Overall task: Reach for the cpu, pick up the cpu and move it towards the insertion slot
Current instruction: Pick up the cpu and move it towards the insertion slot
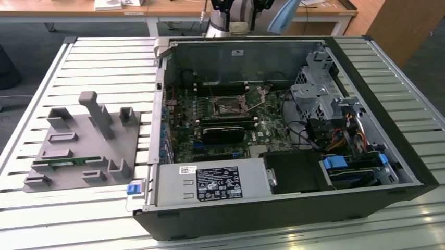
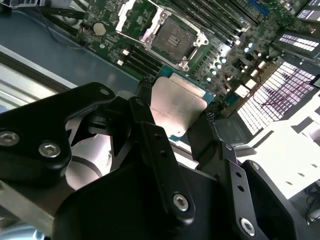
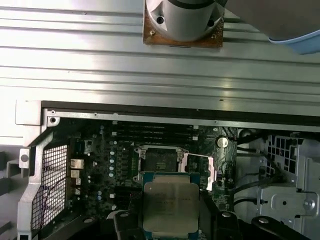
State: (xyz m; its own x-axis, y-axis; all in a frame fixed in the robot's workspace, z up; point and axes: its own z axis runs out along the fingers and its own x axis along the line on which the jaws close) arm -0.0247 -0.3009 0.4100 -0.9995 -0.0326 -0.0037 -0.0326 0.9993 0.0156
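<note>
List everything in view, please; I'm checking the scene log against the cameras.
cpu: one, silvery-grey, between the gripper's fingers above the motherboard.
insertion slot: one, silver frame with dark centre, on the motherboard, uncovered.
computer case: one, black, open on the slatted table.
power supply: one, grey, at the case's near edge.
fixture tray: one, grey, on the exterior view's left.
memory stick: one, green, on the fixture tray.
gripper: one, black, shut on the cpu.
</note>
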